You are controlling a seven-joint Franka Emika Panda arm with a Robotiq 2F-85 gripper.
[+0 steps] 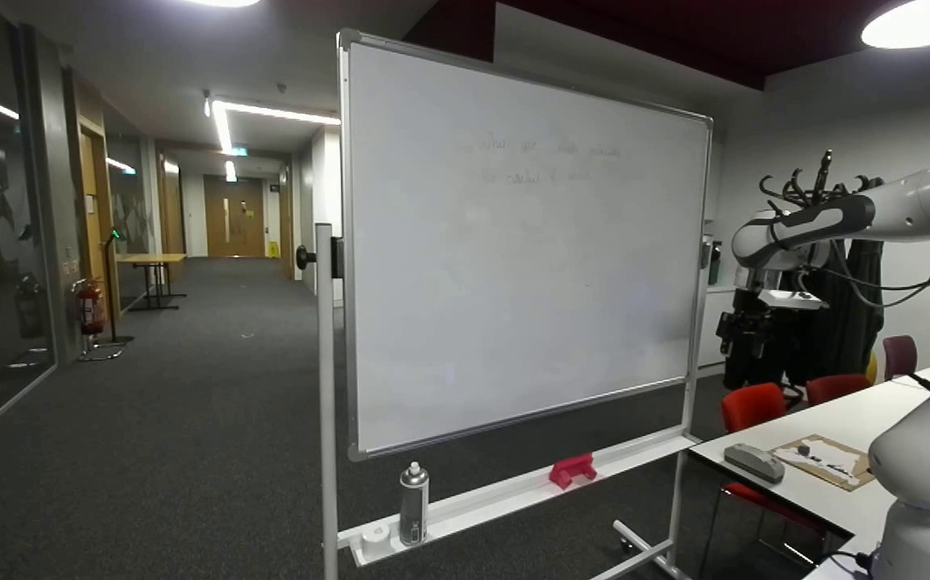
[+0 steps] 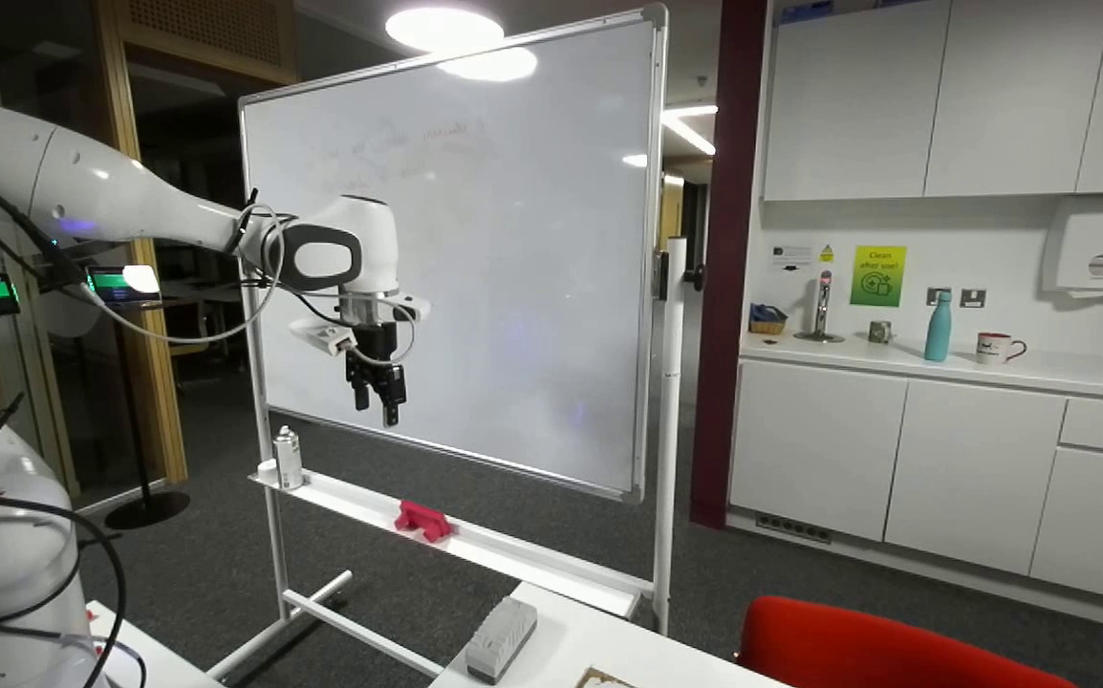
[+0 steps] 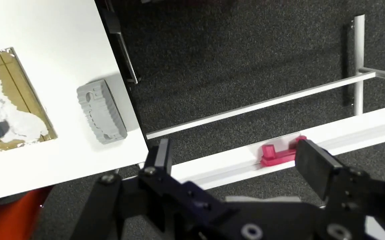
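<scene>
My gripper hangs open in the air, its fingers wide apart with nothing between them. In both exterior views the gripper points down beside the whiteboard, which bears faint writing. Below lies the board's white tray, with a pink-red holder on it; one finger partly covers that holder in the wrist view. A grey eraser rests near the corner of the white table. At one end of the tray stand a spray can and a small white roll.
Cardboard with torn white paper lies on the table. A red chair stands beside it. The board's post and lower bar frame the area below. Cabinets and a counter with mugs and a bottle line the wall.
</scene>
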